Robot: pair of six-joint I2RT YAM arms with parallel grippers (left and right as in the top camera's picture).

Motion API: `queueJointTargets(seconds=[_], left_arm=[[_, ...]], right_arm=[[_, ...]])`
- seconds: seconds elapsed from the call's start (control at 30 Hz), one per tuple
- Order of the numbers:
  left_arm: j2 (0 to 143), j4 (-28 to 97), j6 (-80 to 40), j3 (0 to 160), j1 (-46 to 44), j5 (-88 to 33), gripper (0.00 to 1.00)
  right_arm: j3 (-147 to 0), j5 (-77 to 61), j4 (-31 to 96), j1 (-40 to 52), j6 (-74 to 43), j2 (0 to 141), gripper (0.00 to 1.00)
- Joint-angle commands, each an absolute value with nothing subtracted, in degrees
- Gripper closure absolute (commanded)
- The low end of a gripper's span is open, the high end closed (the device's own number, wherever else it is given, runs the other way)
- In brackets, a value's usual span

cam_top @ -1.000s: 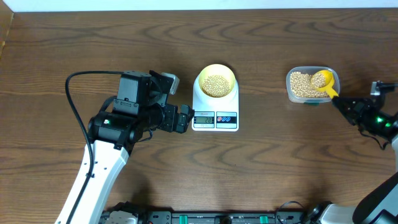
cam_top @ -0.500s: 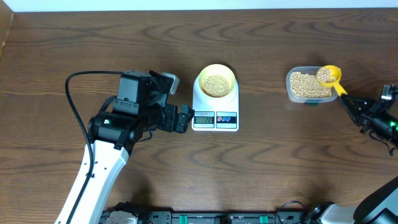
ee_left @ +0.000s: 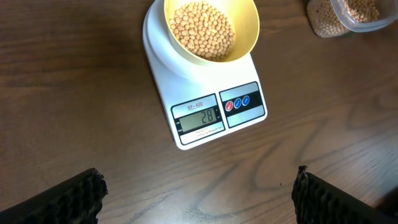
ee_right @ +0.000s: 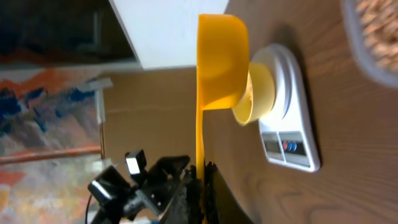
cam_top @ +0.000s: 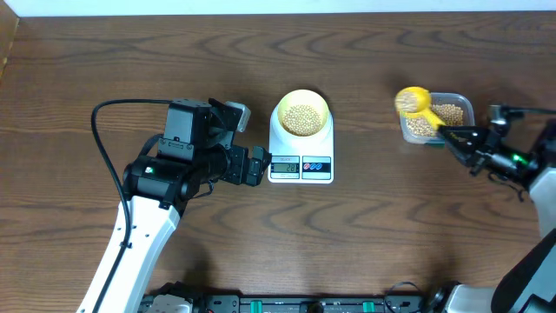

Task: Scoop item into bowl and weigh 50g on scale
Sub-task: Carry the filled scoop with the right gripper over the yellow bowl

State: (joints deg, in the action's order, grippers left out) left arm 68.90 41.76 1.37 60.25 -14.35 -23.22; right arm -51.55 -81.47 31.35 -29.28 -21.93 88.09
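Note:
The pale yellow bowl (cam_top: 301, 114) holds tan beans (cam_top: 301, 118) and sits on the white scale (cam_top: 301, 165). In the left wrist view, the bowl (ee_left: 247, 28), its beans (ee_left: 202, 28) and the scale (ee_left: 249, 102) show, with the display reading about 28. My left gripper (cam_top: 258, 165) is open and empty beside the scale's left front, its jaws wide apart (ee_left: 199, 202). My right gripper (cam_top: 449, 136) is shut on the handle of a bright yellow scoop (cam_top: 412, 100), which carries beans at the clear tub's left edge. The right wrist view shows the scoop (ee_right: 222, 62), held by my right gripper (ee_right: 202, 186).
The clear plastic tub (cam_top: 459, 100) with more beans stands at the right of the scale; it also shows in the left wrist view (ee_left: 348, 15) and the right wrist view (ee_right: 373, 37). A black cable loops by the left arm (cam_top: 100, 139). The table is dark wood.
My right gripper has swung left with the scoop, from the tub's right side to above its left edge, carrying beans. The left arm, bowl and scale have not moved.

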Motion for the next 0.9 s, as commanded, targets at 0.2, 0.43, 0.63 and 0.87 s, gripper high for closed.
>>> queueJointTargets(seconds=[0.2, 0.43, 0.63, 0.87], left_arm=[[68.90, 41.74, 1.91, 60.31, -14.15, -22.87, 0.02], [68.90, 41.74, 1.91, 60.31, -14.15, -22.87, 0.02], [68.90, 41.74, 1.91, 60.31, -14.15, -22.87, 0.02], [68.90, 41.71, 1.91, 60.31, -14.15, -22.87, 0.02]], right_arm=[[-51.13, -76.97, 15.57, -16.53, -45.43, 88.31, 0.99], [-51.13, -71.40, 1.63, -7.70, -56.90, 88.31, 0.99], [-51.13, -56.69, -1.76, 1.32, -55.00, 88.31, 0.99], [-51.13, -44.45, -3.70, 10.37, -43.44, 88.31, 0.99]])
